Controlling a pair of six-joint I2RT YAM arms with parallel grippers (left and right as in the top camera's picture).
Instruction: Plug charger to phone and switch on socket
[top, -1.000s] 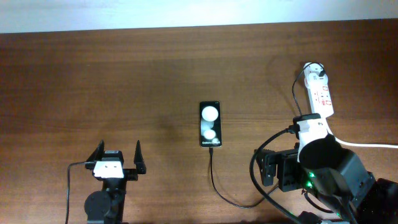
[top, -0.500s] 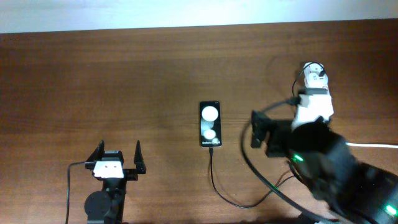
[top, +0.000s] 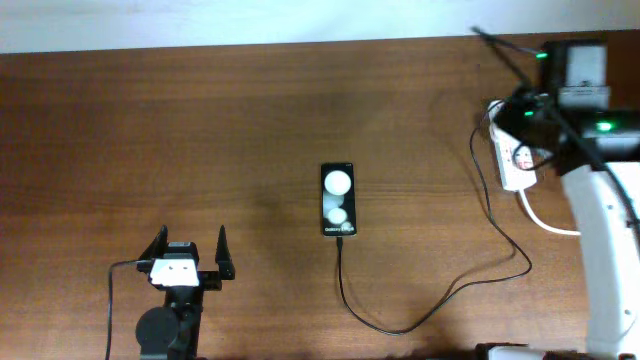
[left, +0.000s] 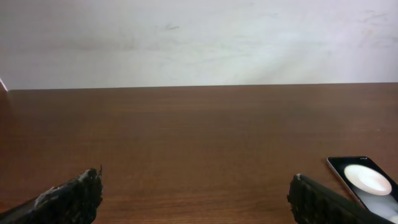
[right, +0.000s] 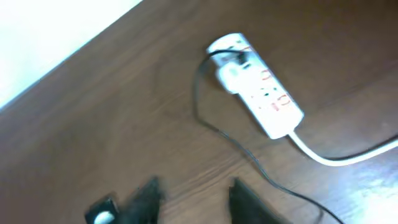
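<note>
The phone (top: 338, 199) lies flat mid-table, screen lit with two white blobs; it also shows in the left wrist view (left: 367, 183) and, blurred, in the right wrist view (right: 99, 211). The charger cable (top: 400, 328) runs from the phone's near end in a loop to the white adapter (right: 233, 74), which is plugged into the socket (right: 258, 84). My right arm hangs above the socket (top: 513, 160) at the back right. Its gripper (right: 196, 182) is high over bare wood, fingers apart, holding nothing. My left gripper (top: 190, 255) rests at the front left, wide open and empty.
The socket's thick white cord (right: 336, 155) trails off toward the right edge. The table's back edge meets a white wall (left: 199, 43). My right arm's white link (top: 600, 240) stretches along the right side of the table.
My right arm has swung from the front right up to the back right, over the socket, and its fingers have drawn closer together. The left arm, phone and cable have stayed put.
</note>
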